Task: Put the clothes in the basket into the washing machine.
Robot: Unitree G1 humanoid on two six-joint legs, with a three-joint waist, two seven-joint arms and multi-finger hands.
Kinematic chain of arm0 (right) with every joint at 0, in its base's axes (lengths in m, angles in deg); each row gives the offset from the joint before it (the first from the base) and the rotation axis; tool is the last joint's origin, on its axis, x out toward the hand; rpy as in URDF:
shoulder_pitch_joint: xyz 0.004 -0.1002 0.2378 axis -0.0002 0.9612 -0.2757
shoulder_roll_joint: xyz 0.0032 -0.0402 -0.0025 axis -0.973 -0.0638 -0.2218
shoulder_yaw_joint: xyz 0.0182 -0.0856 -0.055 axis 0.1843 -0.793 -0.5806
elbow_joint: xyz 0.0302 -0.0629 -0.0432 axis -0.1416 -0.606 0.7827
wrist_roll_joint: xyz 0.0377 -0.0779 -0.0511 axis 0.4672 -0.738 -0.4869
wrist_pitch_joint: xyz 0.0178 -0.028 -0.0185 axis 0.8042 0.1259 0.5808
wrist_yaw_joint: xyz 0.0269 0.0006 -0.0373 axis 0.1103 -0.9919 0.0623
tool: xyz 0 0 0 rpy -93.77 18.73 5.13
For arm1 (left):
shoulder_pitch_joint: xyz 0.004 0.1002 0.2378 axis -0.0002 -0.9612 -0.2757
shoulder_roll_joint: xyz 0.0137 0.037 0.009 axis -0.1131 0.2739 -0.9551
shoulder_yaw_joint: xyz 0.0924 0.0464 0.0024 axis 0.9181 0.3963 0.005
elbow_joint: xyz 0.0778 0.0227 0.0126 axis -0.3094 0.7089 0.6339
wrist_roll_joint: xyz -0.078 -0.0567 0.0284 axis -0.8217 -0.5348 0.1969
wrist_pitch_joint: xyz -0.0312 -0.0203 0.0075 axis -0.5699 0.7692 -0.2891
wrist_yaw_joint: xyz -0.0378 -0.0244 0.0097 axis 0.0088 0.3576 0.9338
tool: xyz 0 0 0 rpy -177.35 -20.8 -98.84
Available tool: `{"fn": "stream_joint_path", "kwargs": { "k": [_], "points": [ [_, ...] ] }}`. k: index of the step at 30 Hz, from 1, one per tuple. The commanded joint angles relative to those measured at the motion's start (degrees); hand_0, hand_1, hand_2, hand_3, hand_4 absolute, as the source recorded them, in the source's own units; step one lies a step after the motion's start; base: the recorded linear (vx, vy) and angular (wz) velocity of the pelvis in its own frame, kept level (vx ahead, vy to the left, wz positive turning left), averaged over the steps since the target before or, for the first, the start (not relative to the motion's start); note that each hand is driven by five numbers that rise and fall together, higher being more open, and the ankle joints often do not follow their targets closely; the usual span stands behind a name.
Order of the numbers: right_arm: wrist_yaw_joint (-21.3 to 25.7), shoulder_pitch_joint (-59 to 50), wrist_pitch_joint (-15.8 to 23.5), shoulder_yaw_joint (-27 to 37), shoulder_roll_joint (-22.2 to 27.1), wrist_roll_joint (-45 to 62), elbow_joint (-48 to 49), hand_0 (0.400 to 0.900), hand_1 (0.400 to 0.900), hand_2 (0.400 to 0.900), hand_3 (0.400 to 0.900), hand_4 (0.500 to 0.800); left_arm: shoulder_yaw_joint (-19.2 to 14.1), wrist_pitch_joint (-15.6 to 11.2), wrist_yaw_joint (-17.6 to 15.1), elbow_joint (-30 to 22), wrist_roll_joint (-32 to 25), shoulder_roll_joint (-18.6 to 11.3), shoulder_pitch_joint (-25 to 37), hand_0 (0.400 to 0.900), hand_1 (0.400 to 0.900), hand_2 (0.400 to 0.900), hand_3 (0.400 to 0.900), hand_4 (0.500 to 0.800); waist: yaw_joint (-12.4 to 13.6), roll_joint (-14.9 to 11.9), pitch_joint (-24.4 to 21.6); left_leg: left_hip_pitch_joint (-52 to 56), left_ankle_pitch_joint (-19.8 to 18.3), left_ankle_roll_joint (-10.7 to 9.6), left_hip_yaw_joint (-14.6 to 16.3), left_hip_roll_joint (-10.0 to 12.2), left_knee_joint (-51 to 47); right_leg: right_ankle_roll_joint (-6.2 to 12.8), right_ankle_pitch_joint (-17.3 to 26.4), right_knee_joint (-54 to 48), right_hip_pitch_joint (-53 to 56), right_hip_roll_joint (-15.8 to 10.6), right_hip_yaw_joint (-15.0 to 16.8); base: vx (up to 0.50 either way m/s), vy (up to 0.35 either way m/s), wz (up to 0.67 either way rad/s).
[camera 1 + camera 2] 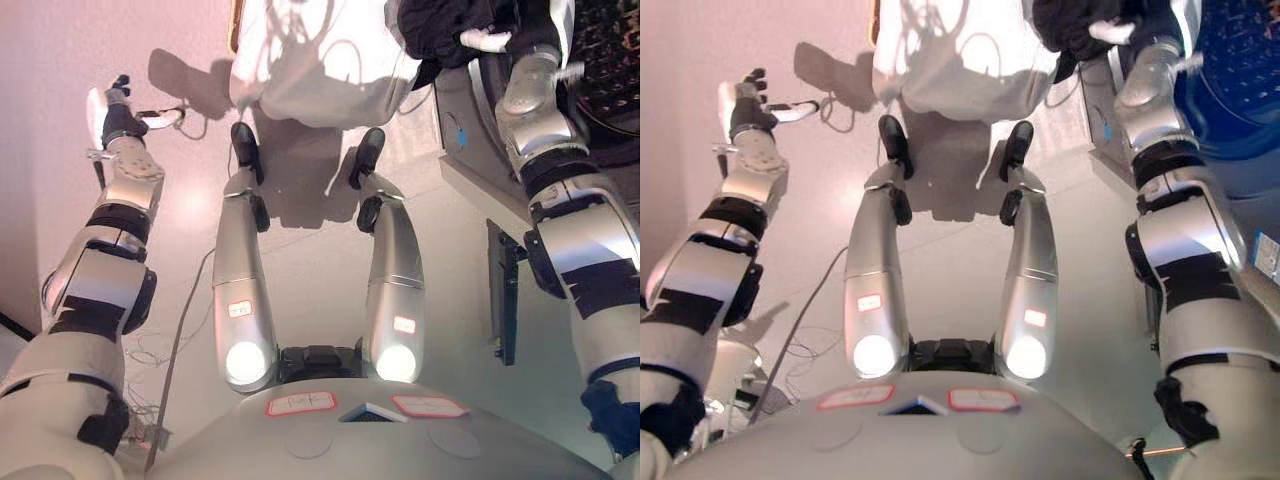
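The left hand (748,100) hangs over the pale glossy floor (330,270) with its fingers loosely spread, holding nothing. Ahead at the top middle stands the white basket (320,70), smooth-walled and rounded, though its contents cannot be made out. At the upper right, the right hand (495,40) is clenched round a soft, crumpled black garment (440,30), lifted beside the grey washing machine (470,150).

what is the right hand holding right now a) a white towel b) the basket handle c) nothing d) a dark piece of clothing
d: the right hand has its fingers curled into a dark garment at the top of the view, next to the washing machine; the left hand is held out to the side, empty.
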Motion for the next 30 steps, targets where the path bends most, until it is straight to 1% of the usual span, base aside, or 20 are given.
{"fn": "stream_joint_path", "kwargs": {
  "k": [1, 3, 5, 6, 7, 8, 9, 10, 11, 12, 13, 15, 17, 18, 19, 22, 26, 28, 29, 30],
  "points": [
    [0.3, 5.6, 4.1, 4.4, 0.5, 14.5, -2.4, 0.400, 0.400, 0.400, 0.400, 0.500, -2.1, -0.1, 0.1, 5.4, -0.5, 0.3, -4.4, 0.900, 0.900, 0.900, 0.900, 0.800, -3.0, 6.6, -7.3, 7.1, 5.5, -4.0, -0.6, -1.2, -11.9, 4.17, 4.7, -10.2, 8.1, 1.7, 1.8, 0.04, 0.054, -0.14],
    [0.0, 7.3, 5.3, 8.2, -0.3, 20.2, -3.4, 0.400, 0.400, 0.400, 0.400, 0.500, -2.2, 0.0, 0.7, 5.9, -0.4, 0.1, -4.6, 0.900, 0.900, 0.900, 0.900, 0.800, -3.3, 7.4, -7.7, 11.1, 5.8, -4.1, 0.2, -1.8, -14.3, 4.34, 5.4, -12.9, 11.9, 1.7, 2.4, 0.11, 0.053, -0.15],
    [-0.9, 9.2, 7.1, 12.4, -1.6, 28.2, -3.0, 0.400, 0.400, 0.400, 0.400, 0.500, -2.8, -0.2, 1.1, 6.4, -0.2, 0.0, -5.2, 0.900, 0.900, 0.900, 0.900, 0.800, -3.4, 8.2, -8.5, 15.4, 6.0, -4.1, 1.2, -2.5, -16.8, 4.60, 6.1, -15.4, 15.7, 1.7, 2.7, 0.17, 0.062, -0.22],
    [-0.6, 9.8, 8.3, 14.6, -1.7, 31.5, -2.6, 0.400, 0.400, 0.400, 0.400, 0.500, -3.3, -0.2, 1.3, 6.6, -0.2, 0.0, -6.1, 0.900, 0.900, 0.900, 0.900, 0.800, -3.5, 8.7, -8.8, 17.1, 6.0, -4.1, 1.8, -2.8, -17.8, 4.70, 6.3, -16.8, 17.5, 1.6, 3.0, 0.16, 0.070, -0.24],
    [-1.3, 10.5, 9.6, 16.7, -2.6, 35.9, -1.5, 0.400, 0.400, 0.400, 0.400, 0.500, -3.8, -0.3, 1.5, 6.6, -0.2, 0.1, -6.8, 0.900, 0.900, 0.900, 0.900, 0.800, -3.6, 9.2, -9.0, 18.6, 6.0, -4.1, 2.3, -3.0, -18.6, 4.78, 6.5, -17.6, 18.7, 1.6, 3.2, 0.16, 0.080, -0.24],
    [-1.6, 11.7, 11.7, 19.9, -4.1, 40.9, -0.5, 0.400, 0.400, 0.400, 0.400, 0.500, -4.6, -0.6, 1.7, 6.4, -0.3, 0.7, -8.6, 0.900, 0.900, 0.900, 0.900, 0.800, -3.5, 9.9, -9.4, 20.2, 6.0, -4.1, 2.7, -3.3, -19.5, 4.91, 6.7, -18.5, 20.1, 1.5, 3.6, 0.10, 0.048, -0.17],
    [-1.6, 12.0, 11.8, 19.9, -4.2, 41.0, -0.3, 0.400, 0.400, 0.400, 0.400, 0.500, -4.5, -0.6, 1.7, 6.3, -0.3, 0.7, -8.8, 0.900, 0.900, 0.900, 0.900, 0.800, -3.4, 9.7, -9.3, 20.7, 6.0, -4.1, 2.8, -3.3, -19.8, 4.93, 6.7, -18.7, 20.5, 1.6, 3.7, 0.12, 0.040, -0.15],
    [-2.7, 13.3, 14.7, 24.0, -6.4, 47.9, 1.4, 0.400, 0.400, 0.400, 0.400, 0.500, -5.4, -0.9, 1.8, 6.0, -0.2, 1.8, -11.3, 0.900, 0.900, 0.900, 0.900, 0.800, -3.3, 10.6, -9.9, 22.3, 5.9, -4.0, 3.2, -3.6, -20.7, 5.19, 6.9, -19.5, 21.9, 1.3, 4.0, 0.17, 0.056, -0.14],
    [-4.6, 14.7, 15.3, 26.6, -8.0, 52.9, 0.2, 0.400, 0.400, 0.400, 0.400, 0.500, -6.7, -1.3, 3.0, 5.5, -0.4, 3.2, -15.3, 0.900, 0.900, 0.900, 0.900, 0.800, -2.8, 12.0, -11.0, 24.6, 5.7, -3.8, 3.7, -4.1, -21.4, 5.12, 6.6, -20.3, 23.9, 1.1, 4.4, 0.17, 0.056, -0.13],
    [-4.8, 14.8, 15.3, 26.5, -7.9, 53.0, 0.1, 0.400, 0.400, 0.400, 0.400, 0.500, -6.8, -1.3, 3.0, 5.4, -0.4, 3.2, -15.5, 0.900, 0.900, 0.900, 0.900, 0.800, -2.8, 12.0, -10.9, 25.0, 5.8, -3.8, 3.8, -4.1, -21.6, 5.13, 6.6, -20.5, 24.3, 1.1, 4.4, 0.15, 0.059, -0.15],
    [-5.2, 14.5, 16.4, 27.5, -8.1, 55.7, 0.4, 0.400, 0.400, 0.400, 0.400, 0.500, -6.8, -1.2, 3.4, 5.3, -0.5, 3.5, -16.7, 0.900, 0.900, 0.900, 0.900, 0.800, -2.6, 12.7, -11.4, 26.0, 5.7, -3.8, 4.2, -4.2, -21.8, 5.12, 6.4, -20.6, 25.2, 1.0, 4.5, 0.09, 0.034, -0.14],
    [-6.0, 14.3, 17.2, 28.7, -7.8, 58.4, 1.1, 0.400, 0.400, 0.400, 0.400, 0.500, -7.2, -1.5, 4.1, 4.7, -0.6, 4.1, -19.2, 0.900, 0.900, 0.900, 0.900, 0.800, -2.0, 13.9, -11.9, 28.4, 5.4, -3.6, 4.8, -4.4, -22.6, 5.14, 6.0, -20.8, 27.2, 1.0, 5.1, 0.11, 0.035, -0.14],
    [-6.5, 12.8, 17.8, 29.6, -6.8, 60.2, 0.9, 0.400, 0.400, 0.400, 0.400, 0.500, -7.4, -2.0, 4.5, 4.3, -1.3, 4.3, -20.5, 0.900, 0.900, 0.900, 0.900, 0.800, -1.3, 15.0, -12.1, 29.4, 5.5, -3.6, 5.0, -4.7, -22.8, 5.05, 5.7, -20.8, 28.0, 1.0, 5.3, 0.03, 0.007, -0.03],
    [-7.0, 11.8, 18.8, 30.3, -6.4, 62.1, 1.6, 0.400, 0.400, 0.400, 0.400, 0.500, -7.6, -2.4, 4.7, 3.9, -1.9, 4.2, -21.0, 0.900, 0.900, 0.900, 0.900, 0.800, -1.0, 15.8, -12.1, 29.7, 6.0, -3.6, 5.0, -4.7, -23.2, 4.88, 5.9, -20.9, 28.0, 1.0, 5.2, 0.00, 0.000, 0.00],
    [-7.2, 10.6, 19.0, 30.3, -5.4, 62.4, 1.3, 0.400, 0.400, 0.400, 0.400, 0.500, -7.5, -2.7, 5.0, 3.6, -2.3, 3.9, -21.2, 0.900, 0.900, 0.900, 0.900, 0.800, -0.6, 16.5, -12.2, 30.3, 5.8, -3.7, 5.0, -4.9, -23.6, 4.93, 5.2, -20.6, 28.2, 1.1, 5.0, -0.02, -0.014, 0.05],
    [-7.1, 6.0, 19.7, 29.9, -1.9, 62.9, 0.9, 0.400, 0.400, 0.400, 0.400, 0.500, -6.9, -3.3, 5.6, 2.7, -3.0, 3.8, -21.2, 0.900, 0.900, 0.900, 0.900, 0.800, 0.1, 18.5, -12.4, 30.3, 7.3, -4.0, 5.1, -4.7, -25.2, 4.71, 4.9, -20.1, 27.2, 1.3, 4.9, -0.01, -0.022, 0.11],
    [-7.2, -0.2, 20.5, 30.5, 4.3, 63.4, -0.8, 0.400, 0.400, 0.400, 0.400, 0.500, -6.6, -4.4, 7.0, 1.0, -3.4, 4.0, -23.8, 0.900, 0.900, 0.900, 0.900, 0.800, 2.5, 21.3, -13.4, 30.4, 9.6, -4.9, 4.7, -4.3, -27.9, 4.65, 3.5, -19.3, 26.4, 1.6, 4.1, 0.03, -0.044, 0.15],
    [-7.0, -3.3, 20.1, 29.8, 8.7, 62.9, -2.2, 0.400, 0.400, 0.400, 0.400, 0.500, -6.8, -4.9, 7.9, -0.2, -3.9, 3.8, -25.9, 0.900, 0.900, 0.900, 0.900, 0.800, 4.1, 22.9, -13.7, 30.3, 11.1, -5.7, 3.9, -4.0, -29.6, 4.65, 2.4, -18.0, 25.7, 1.5, 3.5, 0.01, -0.062, 0.34],
    [-6.6, -5.1, 20.2, 29.2, 11.0, 62.2, -2.5, 0.400, 0.400, 0.400, 0.400, 0.500, -6.7, -5.2, 8.0, -0.6, -3.9, 3.5, -27.1, 0.900, 0.900, 0.900, 0.900, 0.800, 4.8, 23.5, -13.9, 30.3, 11.3, -6.0, 3.3, -3.9, -30.1, 4.71, 1.3, -16.9, 25.4, 1.2, 3.2, 0.01, -0.079, 0.31],
    [-6.2, -6.6, 20.0, 28.6, 13.0, 61.5, -3.1, 0.400, 0.400, 0.400, 0.400, 0.500, -6.9, -5.4, 8.3, -1.4, -4.0, 3.2, -28.2, 0.900, 0.900, 0.900, 0.900, 0.800, 5.7, 24.3, -13.9, 30.0, 12.2, -6.1, 2.7, -3.7, -30.2, 4.52, 1.2, -16.0, 24.7, 1.4, 3.1, 0.02, -0.092, 0.27]
  ]
}}
